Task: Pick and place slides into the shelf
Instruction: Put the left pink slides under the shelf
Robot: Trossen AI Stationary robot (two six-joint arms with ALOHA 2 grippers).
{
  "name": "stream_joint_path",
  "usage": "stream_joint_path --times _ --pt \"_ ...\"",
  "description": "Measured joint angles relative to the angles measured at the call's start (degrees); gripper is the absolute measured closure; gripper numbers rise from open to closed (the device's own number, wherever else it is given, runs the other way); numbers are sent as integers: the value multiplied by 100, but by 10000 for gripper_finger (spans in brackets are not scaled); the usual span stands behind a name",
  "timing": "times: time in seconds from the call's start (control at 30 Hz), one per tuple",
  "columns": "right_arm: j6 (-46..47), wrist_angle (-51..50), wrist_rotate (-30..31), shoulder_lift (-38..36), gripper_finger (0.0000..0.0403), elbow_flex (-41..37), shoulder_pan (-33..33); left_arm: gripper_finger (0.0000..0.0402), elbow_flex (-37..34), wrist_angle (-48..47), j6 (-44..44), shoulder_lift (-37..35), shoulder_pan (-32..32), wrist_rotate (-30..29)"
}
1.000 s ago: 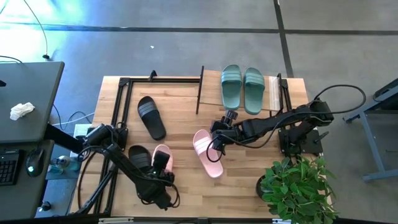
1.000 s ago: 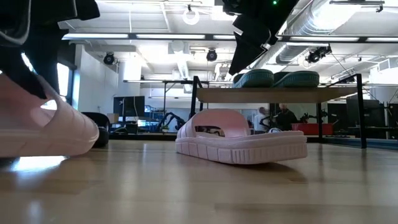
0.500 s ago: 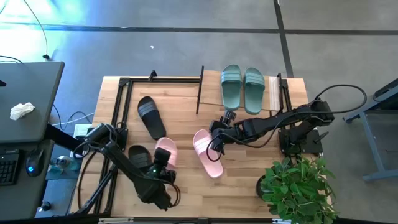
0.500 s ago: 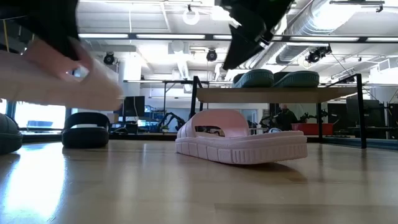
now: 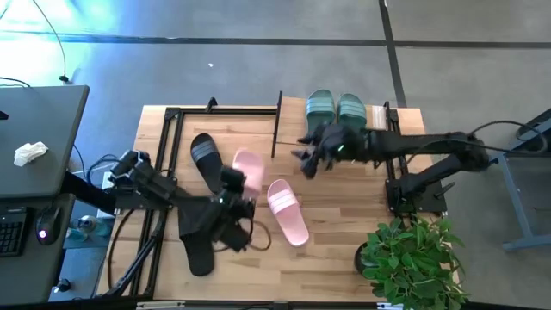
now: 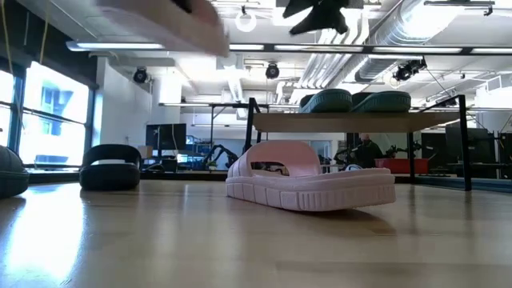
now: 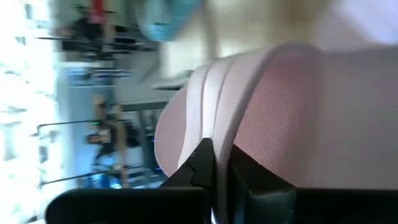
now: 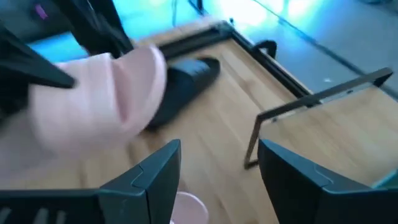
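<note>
The left gripper (image 5: 234, 182) fingers pinch a pink slide (image 5: 249, 168) above the counter (image 5: 344, 232), while the right gripper (image 5: 312, 155) fingers are spread.

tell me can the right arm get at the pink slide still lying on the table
Probably yes. The right gripper is open and empty, hovering near the shelf, and the pink slide on the table lies uncovered. The left gripper carries the other pink slide close by.

Two sage-green slides (image 5: 336, 110) sit on the light wooden shelf (image 5: 379, 125) with its black metal posts. One light-pink slide (image 5: 287, 211) lies on the pale butcher-block tabletop (image 5: 336, 232); another pink slide (image 5: 248, 168) is nearby. A black slide (image 5: 207, 159) shows faint ribbed stripes.
</note>
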Motion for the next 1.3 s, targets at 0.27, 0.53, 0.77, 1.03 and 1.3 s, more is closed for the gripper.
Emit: stream_joint_path --times 0.27,0.53,0.77,1.03,1.3 --pt "1670 -84 -2328 -782 199 0 -1341 401 1196 213 1511 -24 1050 -1535" --pt "1922 -49 -2399 -986 199 0 -1172 401 1811 574 1846 -32 2065 -2227" --pt "2447 864 -2223 -959 199 -590 -891 401 1815 585 2017 -32 2473 -2231" --pt "4322 5086 -1885 -918 199 -3472 148 401 1815 712 2146 -32 2455 -2263" --pt "4864 8278 1820 -292 199 -4889 1679 401 1815 1356 2182 -32 2455 -2092"
